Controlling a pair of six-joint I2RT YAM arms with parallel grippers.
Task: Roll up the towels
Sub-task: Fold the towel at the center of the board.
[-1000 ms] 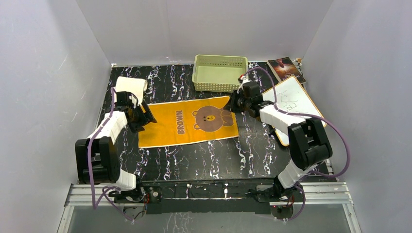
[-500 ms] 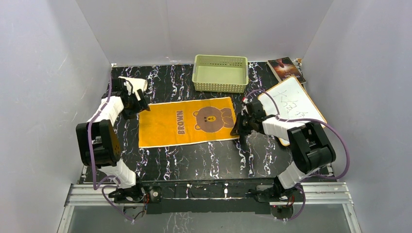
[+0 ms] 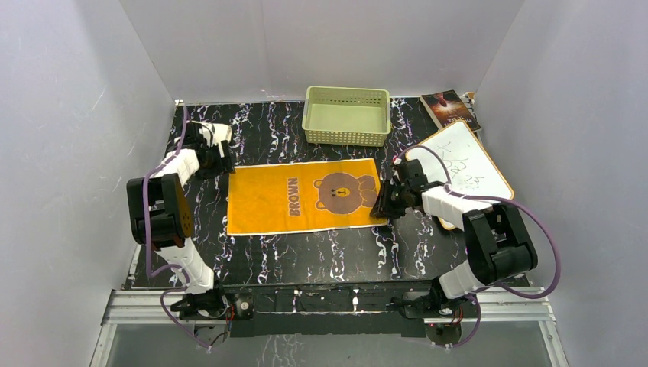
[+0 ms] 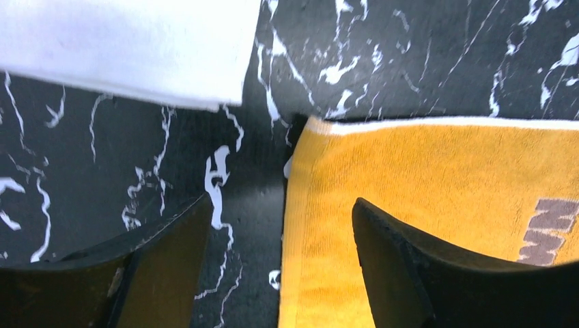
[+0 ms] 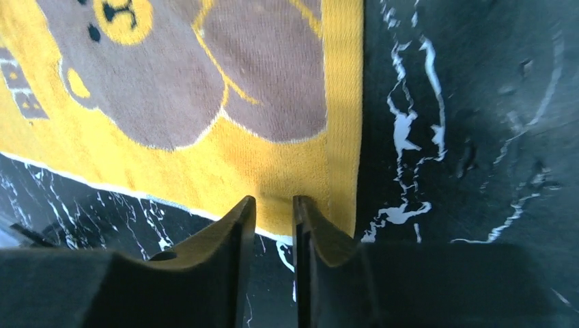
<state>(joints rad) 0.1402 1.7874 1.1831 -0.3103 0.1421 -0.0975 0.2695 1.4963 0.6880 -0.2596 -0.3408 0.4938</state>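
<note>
Towel (image 3: 260, 202), flat yellow terry rectangle: right jaws parted over its corner, left jaws open.

table (image 3: 321, 252): black, white-veined top | centre: yellow towel (image 3: 260, 206) spread flat, bear print up | far left: white towel (image 3: 218, 131), rolled | far centre: green basket (image 3: 345, 138) | far-right corner: book (image 3: 451, 108) | right: whiteboard (image 3: 466, 157), orange-rimmed

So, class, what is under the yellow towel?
The black marbled table shows all round the yellow towel, which lies flat on it. The part beneath is covered, though no bump hints at anything hidden. The right claw is parted over its right end.
</note>
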